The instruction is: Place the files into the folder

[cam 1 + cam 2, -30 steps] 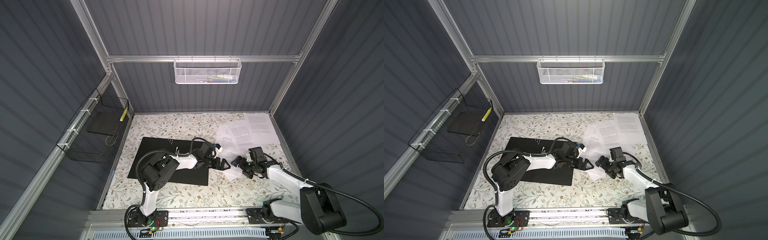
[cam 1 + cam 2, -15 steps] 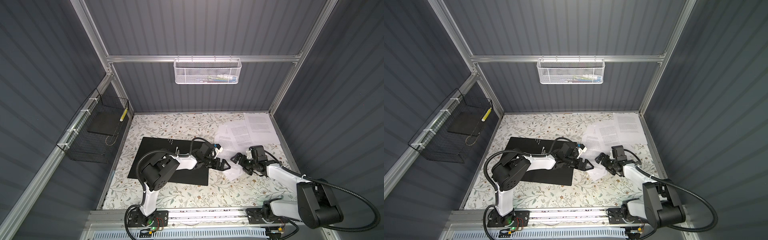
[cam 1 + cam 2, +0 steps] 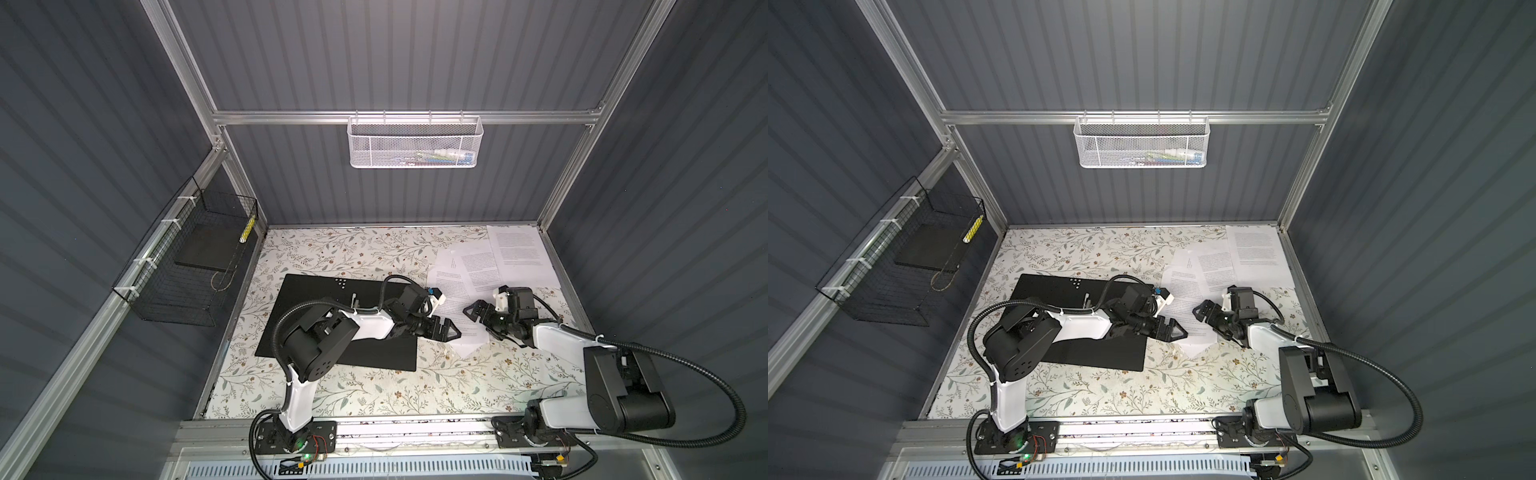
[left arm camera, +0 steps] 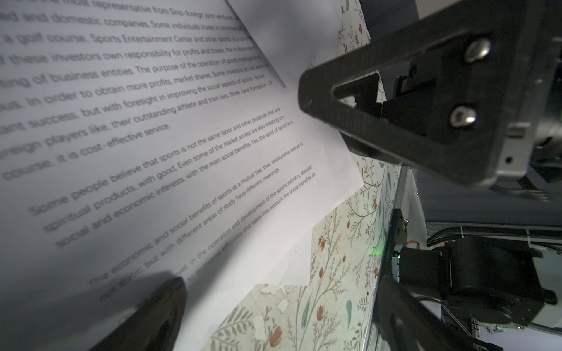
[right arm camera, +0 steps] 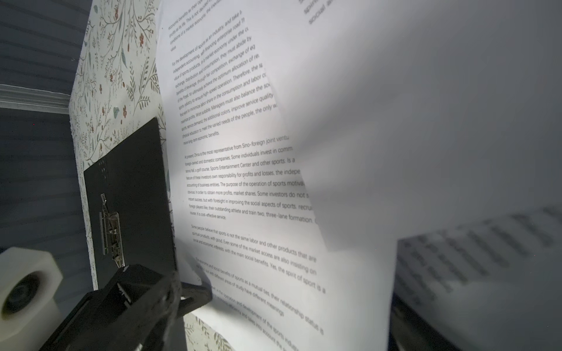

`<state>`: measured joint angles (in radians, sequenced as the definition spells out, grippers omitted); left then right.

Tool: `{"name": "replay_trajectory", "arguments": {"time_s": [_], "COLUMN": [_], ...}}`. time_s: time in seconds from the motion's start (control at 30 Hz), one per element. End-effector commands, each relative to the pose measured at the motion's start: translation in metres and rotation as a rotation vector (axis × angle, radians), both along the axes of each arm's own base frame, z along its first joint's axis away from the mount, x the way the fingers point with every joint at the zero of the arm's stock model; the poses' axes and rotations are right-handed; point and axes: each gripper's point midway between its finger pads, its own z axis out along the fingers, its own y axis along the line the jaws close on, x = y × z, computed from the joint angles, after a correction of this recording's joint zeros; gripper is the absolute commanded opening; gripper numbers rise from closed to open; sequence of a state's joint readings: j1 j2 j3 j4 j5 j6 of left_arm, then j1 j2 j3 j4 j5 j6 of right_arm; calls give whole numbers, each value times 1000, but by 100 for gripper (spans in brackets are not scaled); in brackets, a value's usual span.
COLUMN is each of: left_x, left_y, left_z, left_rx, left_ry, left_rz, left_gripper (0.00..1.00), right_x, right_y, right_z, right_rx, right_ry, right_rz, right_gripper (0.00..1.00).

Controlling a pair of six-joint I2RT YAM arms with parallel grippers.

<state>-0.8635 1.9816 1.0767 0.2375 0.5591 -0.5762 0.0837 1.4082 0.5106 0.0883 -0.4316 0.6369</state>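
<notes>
The left gripper (image 3: 451, 331) lies low over the near corner of the files (image 3: 465, 274), jaws spread as wide as they go and holding nothing. In the left wrist view one finger (image 4: 152, 316) sits at the surface of the top printed sheet, but I cannot tell whether it presses on the paper. The right gripper (image 3: 480, 319) faces it across the same corner, jaws parted and clamped on nothing, with one finger (image 4: 316, 104) hanging over the paper's edge. The files lie fanned and overlapping on the floral table (image 3: 365, 386), just right of the folder (image 3: 311, 286). The folder lies open, black inside up, partly under the left arm. One more sheet (image 3: 519, 249) lies flat in the far right corner.
</notes>
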Motion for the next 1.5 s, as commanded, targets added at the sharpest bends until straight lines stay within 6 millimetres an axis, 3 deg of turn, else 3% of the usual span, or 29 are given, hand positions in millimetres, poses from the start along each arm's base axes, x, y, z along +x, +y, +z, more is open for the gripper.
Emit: {"name": "replay_trajectory", "arguments": {"time_s": [0.0,0.3,0.57,0.67,0.87,1.03,1.2,1.3,1.47], "left_x": [-37,-33,-31,-29,-17,-1,14,15,10], "left_y": [54,48,34,26,17,43,94,121,155], "left_z": [-85,-72,-53,-28,56,113,153,165,163], "left_rx": [310,285,217,158,28,40,111,166,316], "left_ry": [194,189,201,196,68,-140,-369,-464,-556], "left_rz": [31,32,27,16,35,143,308,359,343], "left_gripper": [100,100,100,100,100,100,100,100,100], "right_x": [1,-2,-12,-18,-45,-69,-85,-86,-79], "right_y": [-2,-4,-9,-11,-13,-12,-10,-7,10], "right_z": [-6,-22,-15,-9,3,18,43,72,123], "right_rx": [24,86,81,73,93,122,135,132,80], "right_ry": [-3,69,54,53,59,40,-17,-92,-190], "right_rz": [13,-40,-85,-95,-128,-137,-131,-106,-26], "right_gripper": [84,57,18,2,0,0,0,0,0]}}
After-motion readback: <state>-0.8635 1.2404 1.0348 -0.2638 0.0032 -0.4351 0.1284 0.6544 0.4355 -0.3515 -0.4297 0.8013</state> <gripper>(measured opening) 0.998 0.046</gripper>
